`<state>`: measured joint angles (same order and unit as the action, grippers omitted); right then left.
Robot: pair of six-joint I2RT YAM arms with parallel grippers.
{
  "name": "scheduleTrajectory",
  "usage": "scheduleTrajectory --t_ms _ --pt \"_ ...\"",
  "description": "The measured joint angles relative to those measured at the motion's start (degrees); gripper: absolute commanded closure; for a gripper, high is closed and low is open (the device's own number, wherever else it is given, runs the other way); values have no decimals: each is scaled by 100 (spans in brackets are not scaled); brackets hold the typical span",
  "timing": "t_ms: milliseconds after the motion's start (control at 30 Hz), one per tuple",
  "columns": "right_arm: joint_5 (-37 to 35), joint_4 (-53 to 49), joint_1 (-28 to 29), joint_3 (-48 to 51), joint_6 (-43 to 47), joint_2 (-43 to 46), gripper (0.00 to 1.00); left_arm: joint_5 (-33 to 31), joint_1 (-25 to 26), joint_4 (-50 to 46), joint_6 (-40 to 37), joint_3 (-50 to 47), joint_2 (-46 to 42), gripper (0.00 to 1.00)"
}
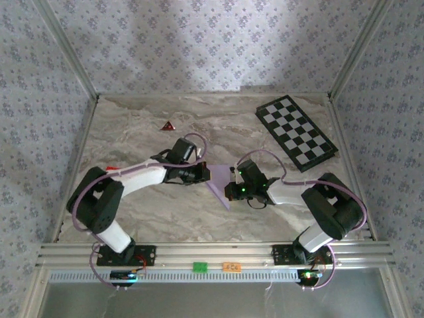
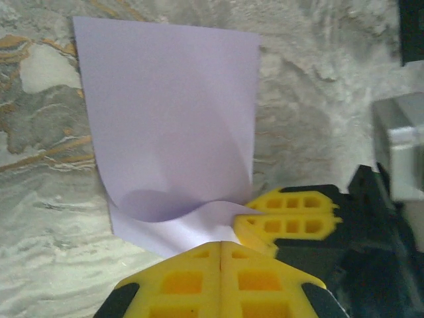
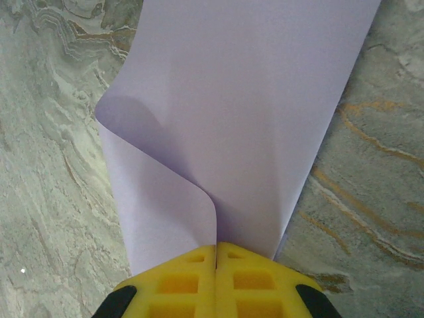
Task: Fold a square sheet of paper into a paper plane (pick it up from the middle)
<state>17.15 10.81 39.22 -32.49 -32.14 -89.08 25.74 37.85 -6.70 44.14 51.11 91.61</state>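
Top external view first: I see the marble-patterned table [image 1: 165, 212] with both arms bent inward so their wrists meet near its middle. The black-and-white checkered board [image 1: 296, 131] lies flat at the far right, well apart from them.

Between the two wrists is the square sheet of paper [image 1: 217, 184], a pale lilac sliver running from the left gripper [image 1: 201, 173] toward the near side beside the right gripper [image 1: 230, 192].

On the left wrist camera the sheet [image 2: 169, 112] is plain, thin and unprinted, and most of it spreads flat over the marble. Its near edge curls up and rolls over a paler layer beneath, throwing a soft shadow in the hollow. The left gripper [image 2: 220, 246] has its yellow jaws pressed together with no gap. The paler layer runs right up to their tips, but they are above it, not holding it. The right gripper [image 2: 246, 217] comes in just beside it from the right, its yellow fingers [image 2: 291, 228] touching the same curled edge.

On the right wrist camera the sheet [image 3: 252, 99] is doubled over, a rounded flap rolling in from the left. Both layers converge into the seam of the right gripper [image 3: 216, 248], whose jaws are clamped flush on the paper.

A small dark red triangle [image 1: 167, 125] sits alone at the far left.
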Motion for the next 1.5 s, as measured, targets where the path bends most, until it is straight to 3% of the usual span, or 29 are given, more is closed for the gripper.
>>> scheduleTrajectory --t_ms 300,700,1500 --pt "15 170 -15 -2 -96 -83 100 22 452 1115 763 -817 -87 97" --pt "15 186 -15 -2 -114 -87 100 61 466 2406 1497 -1110 188 100" --pt "11 184 -15 -2 -114 -87 100 131 472 2677 1676 -1235 756 100"
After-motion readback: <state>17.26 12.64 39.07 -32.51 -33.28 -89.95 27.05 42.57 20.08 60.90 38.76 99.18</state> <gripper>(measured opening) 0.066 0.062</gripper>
